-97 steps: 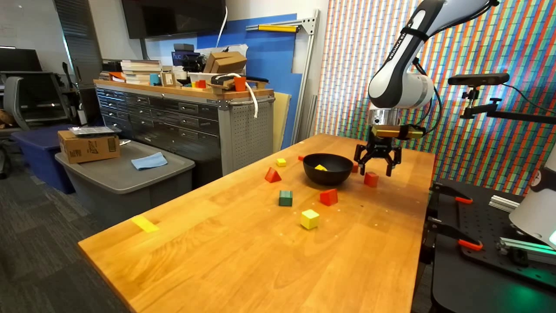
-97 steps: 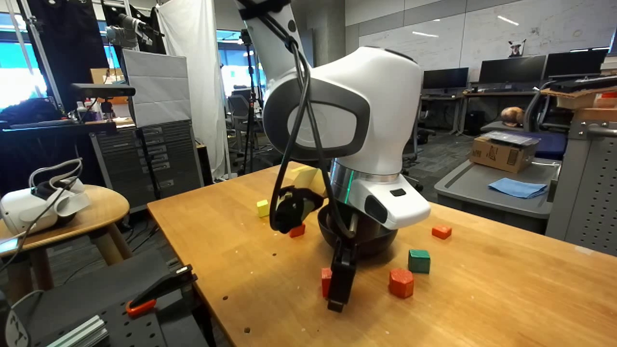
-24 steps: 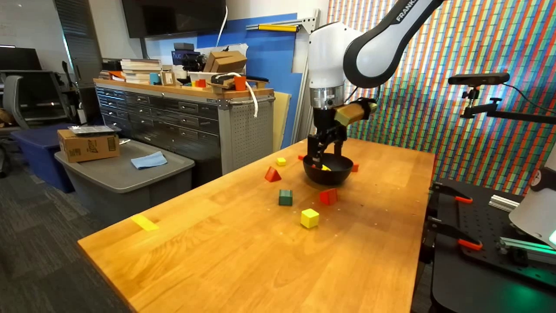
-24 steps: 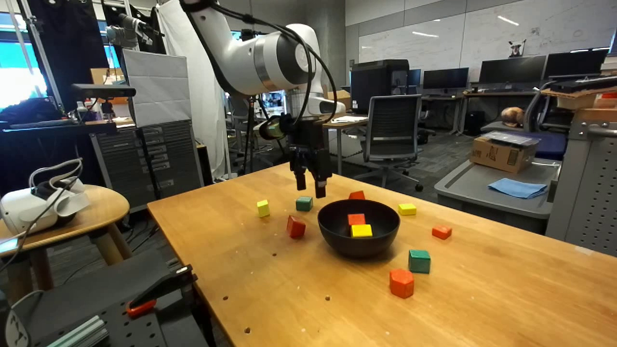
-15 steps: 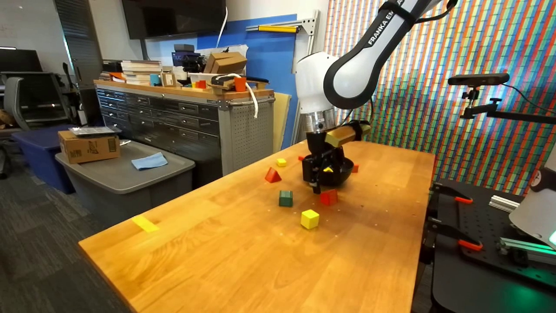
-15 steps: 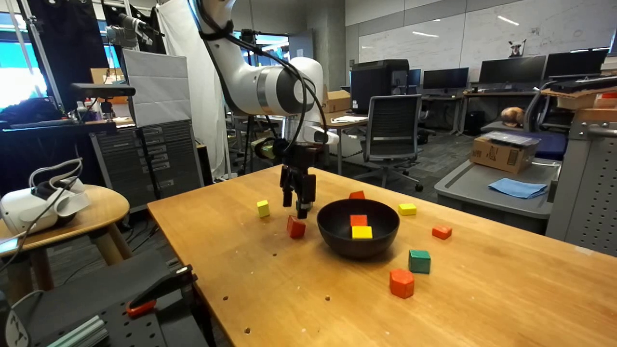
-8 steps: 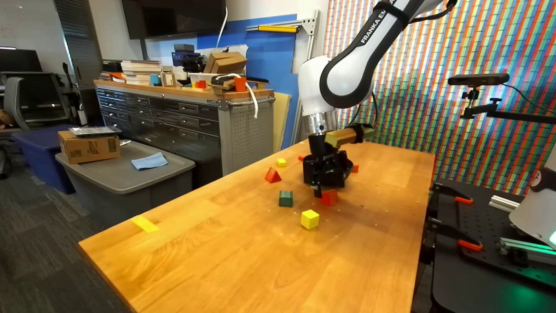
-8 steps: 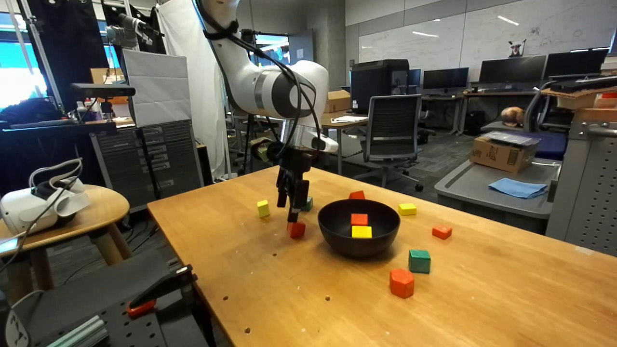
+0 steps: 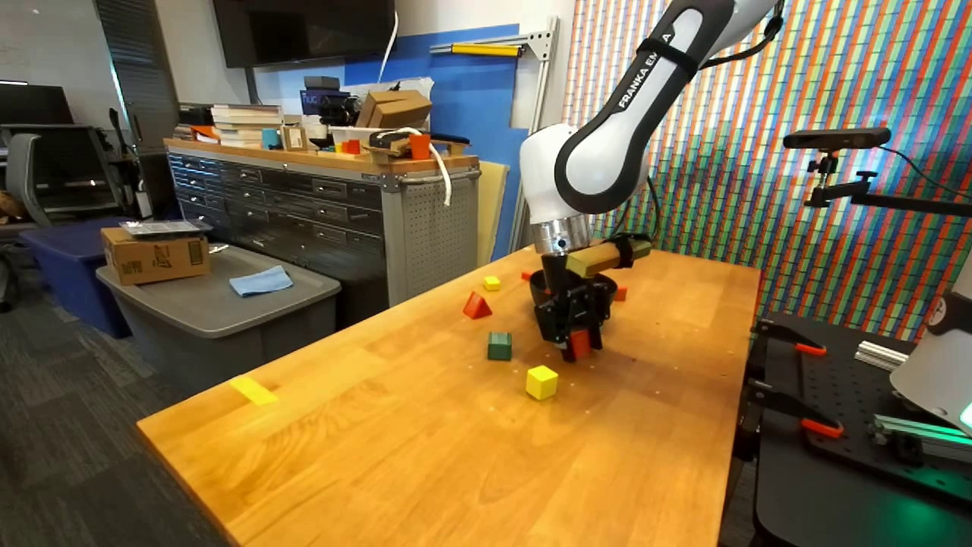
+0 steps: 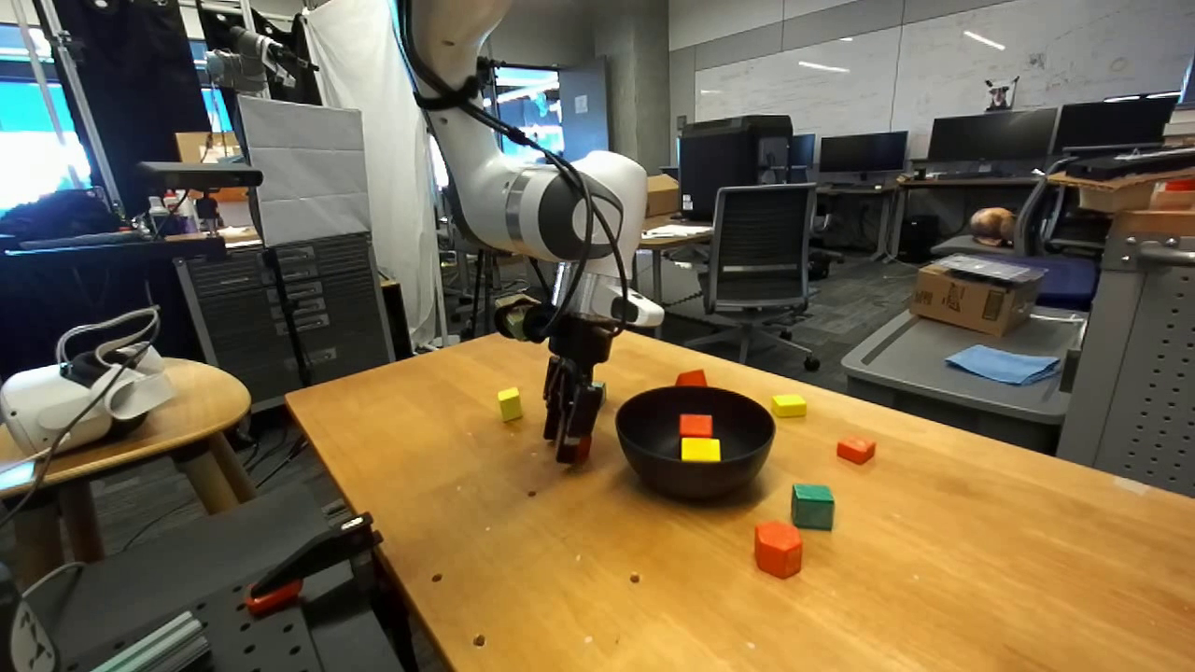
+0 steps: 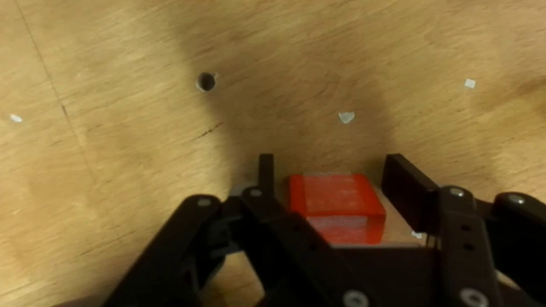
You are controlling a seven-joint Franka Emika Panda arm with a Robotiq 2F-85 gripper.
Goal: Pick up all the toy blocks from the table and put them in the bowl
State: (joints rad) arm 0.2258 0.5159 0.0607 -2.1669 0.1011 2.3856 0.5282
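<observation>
Wrist view: the black gripper (image 11: 330, 177) straddles a red block (image 11: 332, 196) on the wooden worktop (image 11: 128, 94). Its jaws stand partly apart, with space showing on both sides of the block, so nothing is gripped yet. In both exterior views the block sits just beside the black bowl (image 10: 672, 481), nearer the worktop's long edge along the black bench (image 9: 820, 501). A good grasp probably means closing evenly until both jaws meet its sides, then lifting straight up past the bowl's rim before crossing. The block's side edges run roughly in line with the jaws' inner faces; it is partly hidden, so its long axis cannot be told.
</observation>
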